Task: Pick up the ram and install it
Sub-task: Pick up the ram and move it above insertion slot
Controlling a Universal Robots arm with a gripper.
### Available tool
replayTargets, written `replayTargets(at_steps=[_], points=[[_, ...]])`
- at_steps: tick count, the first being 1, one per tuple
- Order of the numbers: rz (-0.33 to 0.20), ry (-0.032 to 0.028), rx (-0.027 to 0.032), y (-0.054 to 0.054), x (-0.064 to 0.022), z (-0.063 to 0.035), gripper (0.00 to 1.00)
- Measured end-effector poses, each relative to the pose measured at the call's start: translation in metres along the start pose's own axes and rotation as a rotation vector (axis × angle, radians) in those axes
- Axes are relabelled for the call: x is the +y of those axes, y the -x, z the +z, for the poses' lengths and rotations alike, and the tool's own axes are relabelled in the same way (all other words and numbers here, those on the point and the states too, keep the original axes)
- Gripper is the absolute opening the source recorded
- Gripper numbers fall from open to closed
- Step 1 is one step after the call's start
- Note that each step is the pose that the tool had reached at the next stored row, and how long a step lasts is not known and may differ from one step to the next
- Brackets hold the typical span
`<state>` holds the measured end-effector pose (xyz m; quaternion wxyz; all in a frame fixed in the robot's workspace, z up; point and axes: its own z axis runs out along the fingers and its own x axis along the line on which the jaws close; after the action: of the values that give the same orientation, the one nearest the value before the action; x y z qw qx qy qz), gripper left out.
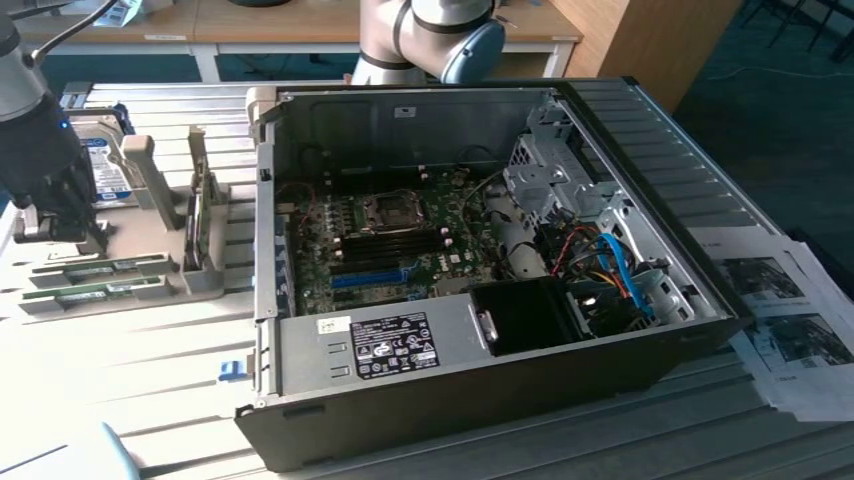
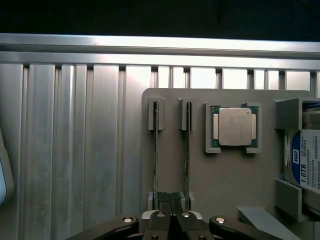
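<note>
**Jaws shut over the holder, ram untouched**

The gripper [image 2: 170, 199] has its fingers pressed together with nothing between them that I can see. In the wrist view the tips sit over the gap between the two ram sticks, touching neither as far as I can tell. From the exterior view the gripper [image 1: 60, 235] hangs low over the grey holder [image 1: 140, 245], on that view's left, well apart from the open case [image 1: 400, 130].

Both sticks stand on edge in their slots in the holder [image 2: 225, 200], so from the wrist I see only a thin dark line for each: one ram [image 2: 156, 150] and its twin [image 2: 187, 150] just beside it, parallel. The CPU [image 2: 234, 126] lies flat in its own pocket beyond them, and the drive [image 2: 306, 165] is further along.

I judge the ram to be very light and stiff, but thin and brittle, with chips that dislike being squeezed or scraped. The faces are smooth, so a grip off-centre would probably let it pivot. I would take it at mid-length, pads flat on the two faces near the upper edge, clear of the contact edge down in the slot. With the twin so close, a finger has little room between them.
</note>
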<state>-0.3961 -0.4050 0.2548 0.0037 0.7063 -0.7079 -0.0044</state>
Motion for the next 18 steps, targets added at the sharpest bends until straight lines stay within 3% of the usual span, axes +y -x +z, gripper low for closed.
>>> replayTargets(at_steps=[18], points=[[0.0, -0.0012, -0.0001, -0.001, -0.0002, 0.0155, 0.1]])
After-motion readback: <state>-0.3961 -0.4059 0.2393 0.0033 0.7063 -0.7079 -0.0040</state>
